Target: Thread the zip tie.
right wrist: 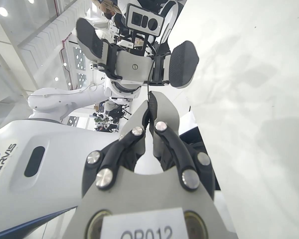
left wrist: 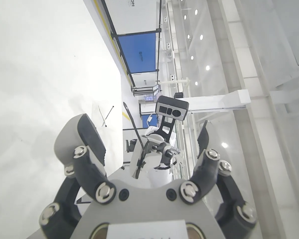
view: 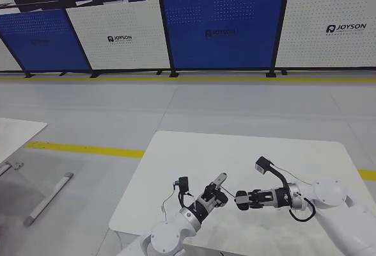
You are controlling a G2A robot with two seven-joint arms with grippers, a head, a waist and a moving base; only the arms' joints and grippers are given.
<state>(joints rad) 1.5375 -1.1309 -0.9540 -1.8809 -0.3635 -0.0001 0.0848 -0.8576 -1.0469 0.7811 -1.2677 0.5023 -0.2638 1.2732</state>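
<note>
A thin black zip tie (right wrist: 149,88) sticks out from my right gripper (right wrist: 149,105), which is shut on it. In the left wrist view the same zip tie (left wrist: 133,125) shows as a long black strip rising from the right gripper (left wrist: 145,150). My left gripper (left wrist: 147,130) is open, its fingers (left wrist: 89,138) spread wide, and it faces the right one. Seen from the right wrist, the strip's tip reaches in between the left gripper's pads (right wrist: 183,63). From above, the left gripper (view: 219,185) and the right gripper (view: 240,198) nearly meet over the white table (view: 252,153).
Two loose zip ties (left wrist: 107,115) lie crossed on the table beyond the grippers. The table's near edge runs close under both arms. Blue and white partition panels (view: 220,32) stand across the floor at the back.
</note>
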